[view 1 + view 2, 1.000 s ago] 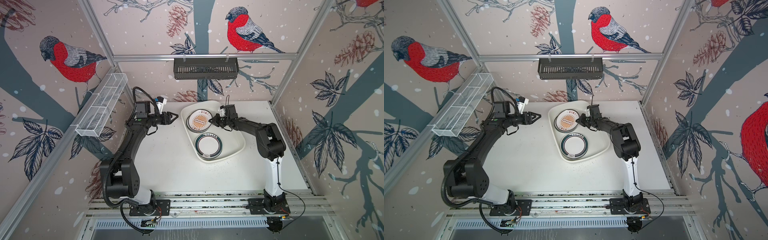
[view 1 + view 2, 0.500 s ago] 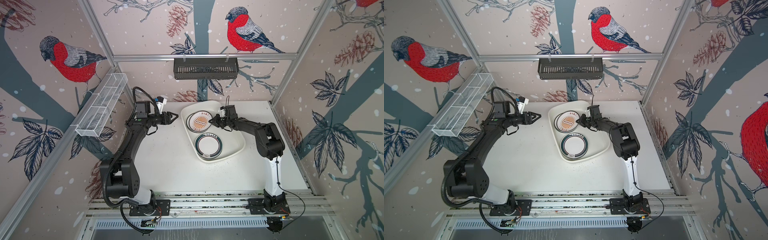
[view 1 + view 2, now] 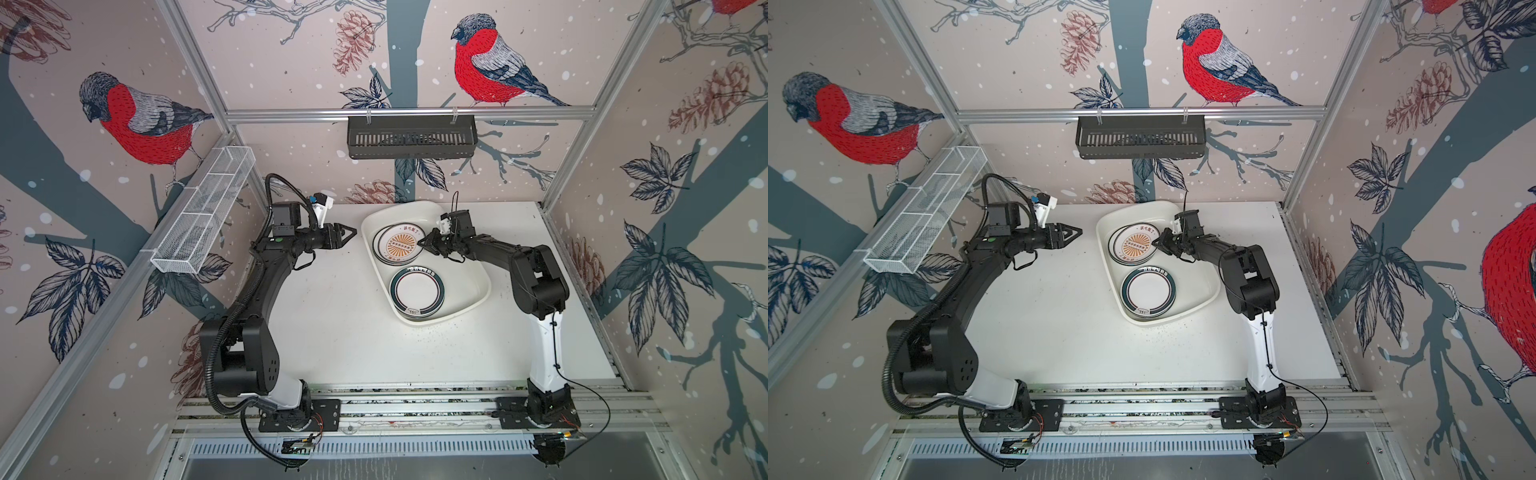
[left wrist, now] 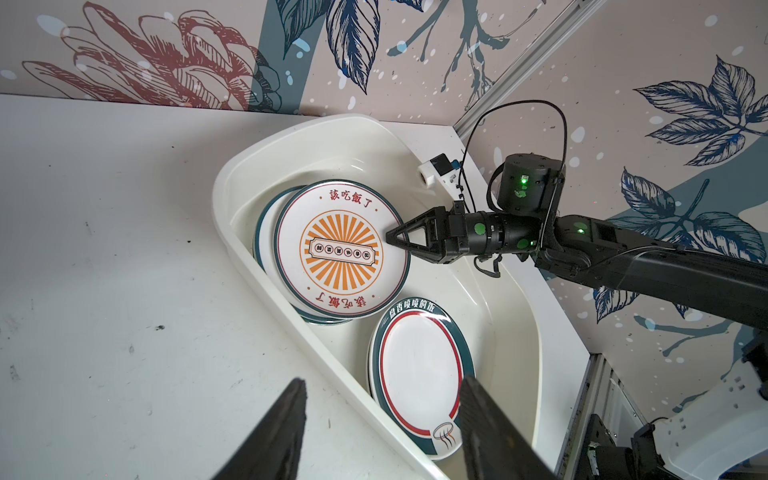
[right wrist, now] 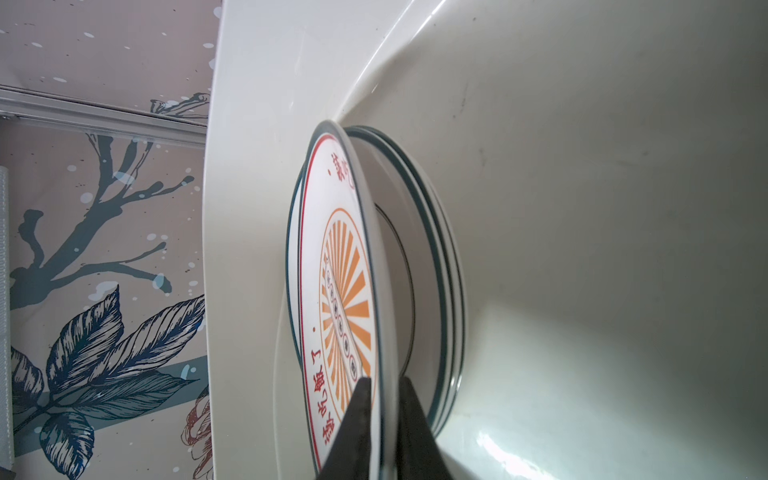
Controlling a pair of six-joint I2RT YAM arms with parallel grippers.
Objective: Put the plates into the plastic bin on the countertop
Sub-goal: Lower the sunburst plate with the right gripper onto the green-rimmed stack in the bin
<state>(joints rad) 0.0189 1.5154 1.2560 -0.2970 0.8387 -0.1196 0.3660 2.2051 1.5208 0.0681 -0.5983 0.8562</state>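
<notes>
- Your right claw (image 3: 420,242), jaws narrow, straddles the sunburst plate (image 3: 401,246) at its near rim; grip cannot be told.
- The plate extends straight ahead.
- Your left claw (image 3: 352,231): open, empty, farther.

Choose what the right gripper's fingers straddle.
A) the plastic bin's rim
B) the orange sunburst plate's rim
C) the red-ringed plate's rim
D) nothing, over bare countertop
B: in the right wrist view the right gripper has one finger on each side of the orange sunburst plate at its rim, inside the plastic bin.
</notes>
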